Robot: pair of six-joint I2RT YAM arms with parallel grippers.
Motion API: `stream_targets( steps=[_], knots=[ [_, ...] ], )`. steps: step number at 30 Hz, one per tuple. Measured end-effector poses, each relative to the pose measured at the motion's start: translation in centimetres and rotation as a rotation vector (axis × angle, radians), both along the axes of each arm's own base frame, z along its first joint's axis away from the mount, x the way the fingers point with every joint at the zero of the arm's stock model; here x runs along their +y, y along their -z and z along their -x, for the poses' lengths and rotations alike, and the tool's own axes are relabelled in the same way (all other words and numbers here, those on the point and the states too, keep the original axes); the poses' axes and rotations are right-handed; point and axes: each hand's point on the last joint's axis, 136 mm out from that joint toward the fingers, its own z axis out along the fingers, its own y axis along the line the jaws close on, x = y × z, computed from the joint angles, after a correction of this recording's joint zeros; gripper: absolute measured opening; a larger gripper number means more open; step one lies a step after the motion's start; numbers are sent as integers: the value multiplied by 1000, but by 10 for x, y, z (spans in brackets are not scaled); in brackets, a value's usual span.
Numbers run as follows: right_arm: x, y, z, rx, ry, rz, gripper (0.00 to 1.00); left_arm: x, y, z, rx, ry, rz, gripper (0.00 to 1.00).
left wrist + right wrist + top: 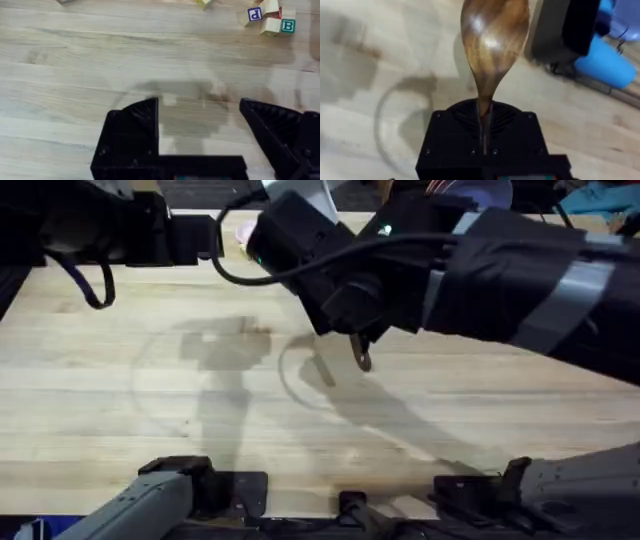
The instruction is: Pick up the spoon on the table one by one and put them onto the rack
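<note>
Pale wood planks make up the bench [110,380], which carries faint ring marks and soft shadows near its middle.

At the far left of the overhead view the left arm reaches in along the bench's far edge, dark and blurred. Its wrist camera looks down at the left gripper [200,117], whose two black fingers [135,125] stand wide apart with bare wood between them and nothing held. Farther off in that view, a few letter blocks [267,20] sit together on the bench; one shows a P and another a B.

Toward the middle of the overhead view, the right arm crosses in from the right side, large and dark, hanging above the bench. Its right gripper [358,345] is closed tight on the spoon [362,360], whose brown tip pokes out below the black housing, above the wood with its shadow cast just beside it. The right wrist view shows this more plainly: the spoon's slim neck is pinched between the gripper's closed fingers, and the glossy oval bowl [494,35] sticks out ahead, lifted off the surface. Beyond the bowl, to one side, stands a black boxy thing [565,30], and next to it lies a blue cylinder [605,65] on the wire rack.
</note>
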Motion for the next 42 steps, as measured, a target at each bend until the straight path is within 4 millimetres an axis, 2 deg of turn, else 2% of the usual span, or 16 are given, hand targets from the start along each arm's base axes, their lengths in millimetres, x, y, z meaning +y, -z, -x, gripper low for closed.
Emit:
stream_targets(
  steps=[6, 11, 19, 30, 33, 35, 36, 37, 42],
  knots=[
    [4, -19, -26, -100, -7, -25, 32, 0, 0, 0, 0, 0, 0, 993],
    [-7, -39, -59, -177, 45, -78, 32, 0, 0, 0, 0, 0, 0, 993],
    [-39, -73, -113, -315, 150, -157, 32, 0, 0, 0, 0, 0, 0, 993],
    [-82, -110, -169, -468, 232, -301, 32, 0, 0, 0, 0, 0, 0, 992],
    [-97, -123, -182, -523, 263, -342, 32, 0, 0, 0, 0, 0, 0, 992],
    [-122, -138, -197, -590, 315, -384, 34, 0, 0, 0, 0, 0, 0, 994],
    [-124, -137, -199, -593, 322, -387, 34, 0, 0, 0, 0, 0, 0, 994],
    [-139, -130, -212, -608, 365, -400, 34, 0, 0, 0, 0, 0, 0, 994],
    [-140, -128, -213, -613, 370, -407, 34, 0, 0, 0, 0, 0, 0, 993]
  ],
)
